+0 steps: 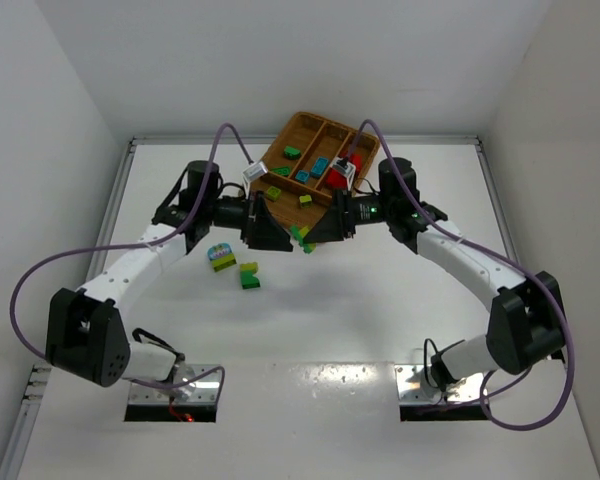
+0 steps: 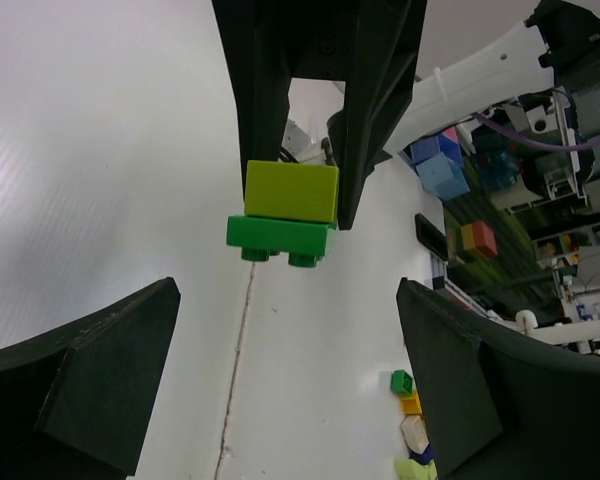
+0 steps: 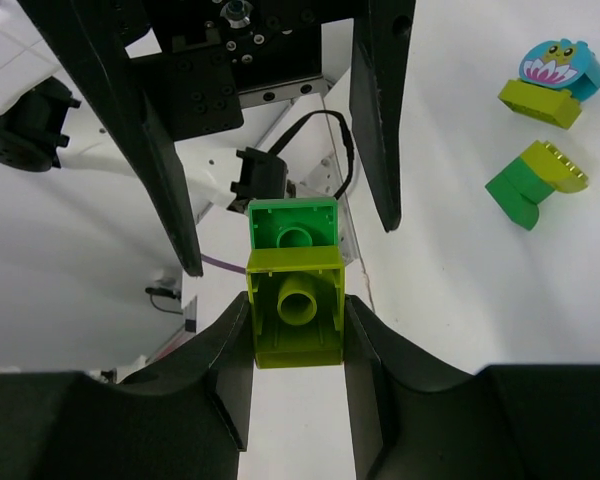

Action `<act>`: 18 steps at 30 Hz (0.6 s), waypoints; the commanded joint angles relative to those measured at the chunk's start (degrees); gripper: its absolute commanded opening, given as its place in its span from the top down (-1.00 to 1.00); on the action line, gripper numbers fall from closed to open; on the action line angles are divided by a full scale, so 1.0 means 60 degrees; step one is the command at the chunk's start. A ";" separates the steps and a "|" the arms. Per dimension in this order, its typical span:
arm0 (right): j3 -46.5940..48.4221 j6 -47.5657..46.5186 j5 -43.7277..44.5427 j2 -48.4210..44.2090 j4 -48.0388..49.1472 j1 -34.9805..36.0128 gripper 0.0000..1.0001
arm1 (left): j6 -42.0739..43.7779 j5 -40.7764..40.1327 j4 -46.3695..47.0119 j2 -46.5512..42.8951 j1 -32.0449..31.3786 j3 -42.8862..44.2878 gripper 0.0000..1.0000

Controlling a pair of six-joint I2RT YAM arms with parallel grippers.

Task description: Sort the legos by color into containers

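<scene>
- Right gripper (image 3: 298, 322): the black jaws were clamped on a smooth lime-yellow plastic brick (image 3: 296, 335). A green square brick (image 3: 293, 228) was stuck to it, and both hollow undersides were shown.
- Left gripper (image 2: 285, 290): the jaws were spread wide, facing this pair without contact.
- Brown wooden tray (image 1: 283, 133): it was seen just behind the held pair, with red, green and blue bricks in its long compartments.

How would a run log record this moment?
right gripper: shut on lime brick | green brick: stuck on lime brick | left gripper: open, facing both
</scene>
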 commanded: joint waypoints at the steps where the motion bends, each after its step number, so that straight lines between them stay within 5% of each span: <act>1: 0.0368 0.0016 -0.0313 0.0049 0.0574 0.0042 0.48 | 0.0177 0.0047 0.0562 0.0117 -0.0263 0.0452 -0.93; 9: 0.0572 -0.0085 -0.0415 0.0312 0.0384 0.0218 0.48 | -0.0131 -0.0130 0.0855 0.0454 -0.0439 0.0657 -0.83; 18: 0.0485 -0.0086 -0.0415 0.0313 0.0296 0.0218 0.48 | -0.0732 0.0046 0.1646 0.0556 -0.0527 0.0657 -0.05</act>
